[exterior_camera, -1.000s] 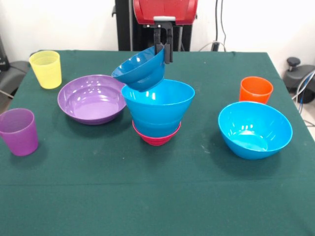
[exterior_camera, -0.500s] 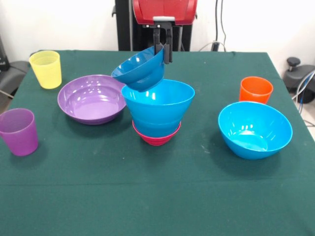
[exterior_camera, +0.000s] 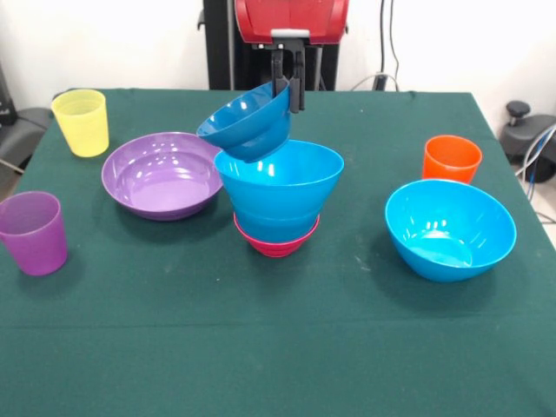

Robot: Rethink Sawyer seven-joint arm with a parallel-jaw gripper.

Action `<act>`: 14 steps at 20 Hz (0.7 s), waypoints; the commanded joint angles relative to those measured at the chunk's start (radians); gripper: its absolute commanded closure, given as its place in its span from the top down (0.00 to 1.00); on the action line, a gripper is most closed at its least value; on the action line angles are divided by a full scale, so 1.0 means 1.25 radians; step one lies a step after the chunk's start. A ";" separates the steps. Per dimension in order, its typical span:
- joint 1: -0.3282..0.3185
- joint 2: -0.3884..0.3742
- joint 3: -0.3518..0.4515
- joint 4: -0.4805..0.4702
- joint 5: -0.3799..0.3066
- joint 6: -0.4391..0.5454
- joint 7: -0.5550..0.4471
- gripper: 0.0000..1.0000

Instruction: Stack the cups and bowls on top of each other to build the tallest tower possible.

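Blue small bowl [exterior_camera: 246,129] hangs tilted, rim pinched in gripper [exterior_camera: 290,89], above tower [exterior_camera: 278,198]

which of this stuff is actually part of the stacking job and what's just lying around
Part of the job:
gripper holding the small blue bowl tilted by its rim
tower: blue bowl on magenta bowl
purple bowl
loose blue bowl
yellow cup, purple cup, orange cup

Just lying about:
green tablecloth
cables beside the table
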 commanded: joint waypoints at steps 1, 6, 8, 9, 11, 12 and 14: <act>0.021 -0.008 -0.006 0.028 -0.032 0.069 -0.080 0.00; 0.022 -0.006 -0.003 0.030 -0.030 0.065 -0.077 0.00; 0.026 -0.009 -0.007 0.037 -0.029 0.063 -0.067 1.00; 0.025 -0.009 -0.007 0.038 -0.028 0.063 -0.066 1.00; 0.025 -0.009 -0.006 0.041 -0.025 0.064 -0.065 1.00; 0.025 -0.009 -0.006 0.042 -0.023 0.066 -0.064 1.00; 0.023 -0.007 -0.003 0.042 -0.016 0.071 -0.065 1.00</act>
